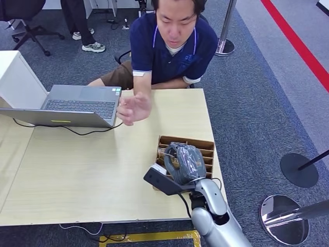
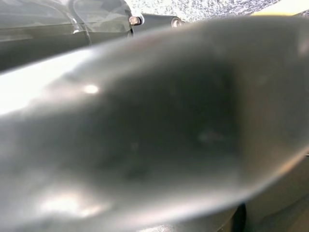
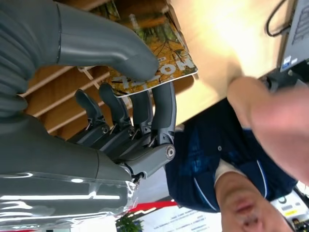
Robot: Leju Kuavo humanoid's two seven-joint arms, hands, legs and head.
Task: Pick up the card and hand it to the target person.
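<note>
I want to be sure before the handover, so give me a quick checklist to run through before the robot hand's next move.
1. Card pinched between thumb and fingers of the right robot hand: ok.
2. Card lifted out of the cardboard holder: cannot tell, the robot hand sits right over it.
3. Person's hand raised over the table, ready to receive: ok.
4. Path from robot hand to person's hand free: ok.
5. Laptop and its cable off that path: ok.

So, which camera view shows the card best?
The right wrist view: the card is close and sharp, pinched between the right hand's thumb and fingers. In the head view that hand covers it. The left wrist view is blurred.
</note>
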